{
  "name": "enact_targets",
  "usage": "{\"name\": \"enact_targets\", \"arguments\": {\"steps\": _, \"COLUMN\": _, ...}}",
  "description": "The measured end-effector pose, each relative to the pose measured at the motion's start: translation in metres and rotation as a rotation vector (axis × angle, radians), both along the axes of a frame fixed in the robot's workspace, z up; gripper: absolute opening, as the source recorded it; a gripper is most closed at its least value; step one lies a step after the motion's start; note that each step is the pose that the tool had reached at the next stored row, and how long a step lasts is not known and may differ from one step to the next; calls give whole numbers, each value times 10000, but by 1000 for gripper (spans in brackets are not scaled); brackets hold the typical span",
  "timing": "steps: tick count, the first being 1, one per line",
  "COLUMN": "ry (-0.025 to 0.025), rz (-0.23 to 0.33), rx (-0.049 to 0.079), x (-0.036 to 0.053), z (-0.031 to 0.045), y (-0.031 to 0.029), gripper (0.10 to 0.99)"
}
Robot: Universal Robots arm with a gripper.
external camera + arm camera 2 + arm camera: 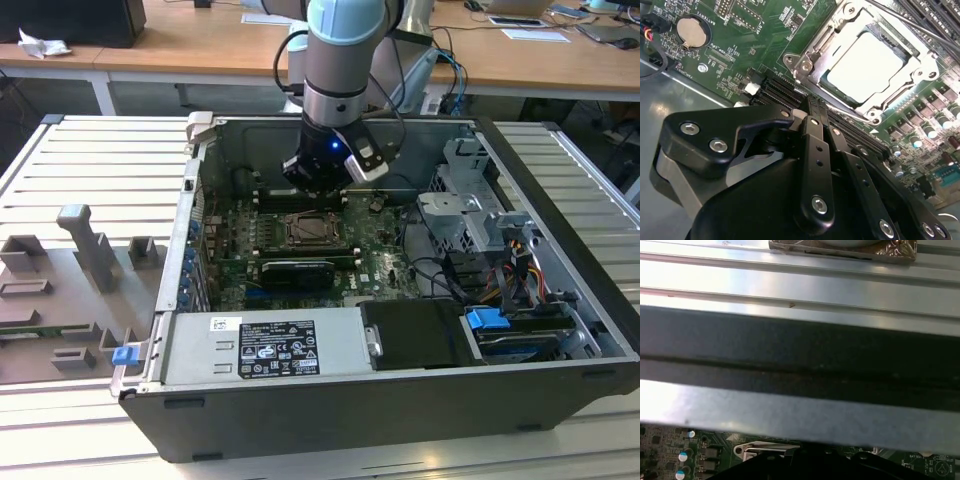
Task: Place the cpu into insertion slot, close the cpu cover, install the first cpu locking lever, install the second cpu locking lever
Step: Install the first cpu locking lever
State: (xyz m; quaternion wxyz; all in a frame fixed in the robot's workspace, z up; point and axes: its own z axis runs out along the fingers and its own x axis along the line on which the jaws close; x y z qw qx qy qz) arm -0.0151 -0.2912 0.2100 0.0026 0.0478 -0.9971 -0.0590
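Note:
The cpu (867, 67) lies flat in the insertion slot (315, 232), its pale face showing through the square cut-out of the cpu cover (812, 47). The silvery cover lies down over the chip. A thin metal locking lever (920, 24) runs along one side of the socket. My gripper (816, 104) hangs just beside the socket over the black memory slots (785, 90), its black fingers (810, 130) pressed together with nothing between them. In the exterior view the gripper (318, 185) sits low inside the open computer case, just behind the socket.
A coin battery (691, 31) sits on the green board. A long black card (297, 272) lies in front of the socket, a power supply (270, 345) at the case's front, a drive cage (470, 215) to the right. Grey fixtures (90, 250) stand outside on the slatted table.

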Motion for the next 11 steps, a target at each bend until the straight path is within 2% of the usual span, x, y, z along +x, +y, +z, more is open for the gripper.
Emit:
{"name": "enact_targets", "arguments": {"steps": 5, "ry": 0, "rz": 36, "rx": -18, "x": 14, "z": -45, "y": 0, "gripper": 106}}
{"name": "enact_targets", "arguments": {"steps": 11, "ry": 1, "rz": 38, "rx": -52, "x": 16, "z": -57, "y": 0, "gripper": 106}}
